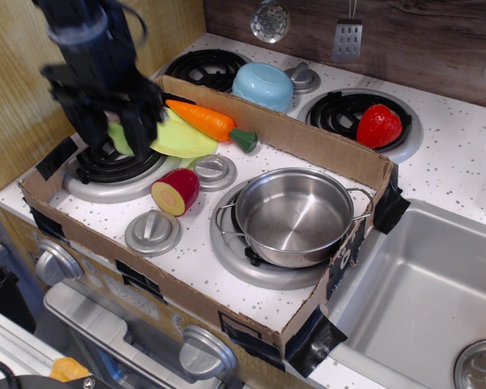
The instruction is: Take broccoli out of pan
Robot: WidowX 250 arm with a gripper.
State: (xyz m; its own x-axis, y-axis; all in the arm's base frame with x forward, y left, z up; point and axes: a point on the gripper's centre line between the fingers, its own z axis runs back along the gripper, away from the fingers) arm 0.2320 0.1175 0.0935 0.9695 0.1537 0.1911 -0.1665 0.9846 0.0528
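Note:
The pan (296,215), a shiny steel pot with wire loop handles, stands empty on the front right burner. My gripper (113,139) is motion-blurred, over the front left burner (113,166), well to the left of the pan. It is shut on the broccoli (120,138), a light-green lump that shows between the dark fingers (142,126), held above the burner.
A yellow-green plate (182,138) and a carrot (206,119) lie just right of the gripper. A red-and-yellow cut vegetable (176,191) sits left of the pan. A cardboard wall (308,146) rings the stove front. Blue bowl (263,83), strawberry (378,126) behind; sink (421,300) right.

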